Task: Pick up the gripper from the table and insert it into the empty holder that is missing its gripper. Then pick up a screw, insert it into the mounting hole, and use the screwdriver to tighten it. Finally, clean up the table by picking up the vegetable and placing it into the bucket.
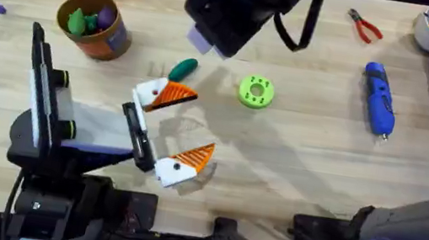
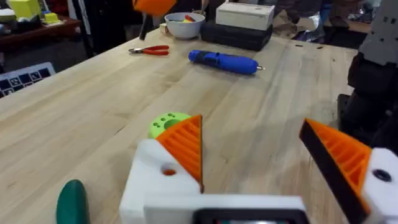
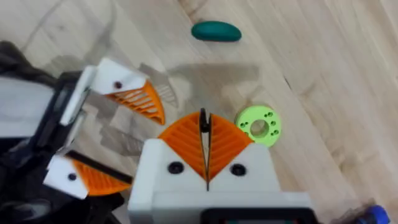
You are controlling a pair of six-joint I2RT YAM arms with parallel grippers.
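The left pincer (image 1: pixel 170 130) hovers wide open above the worktop (image 1: pixel 302 159); the right pincer (image 3: pixel 205 146) hangs above, pads pressed together on a small black screw. The vegetable (image 1: pixel 183 68) lies beside the left pincer's far finger, near the bucket (image 1: pixel 96 26). Smooth, rounded and probably light, it looks best pinched across its middle.

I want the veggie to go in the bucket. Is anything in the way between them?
Nothing visible lies between them. The vegetable sits on bare table, with open wood up to the bucket, which already holds toys. The green disc lies on its other side.
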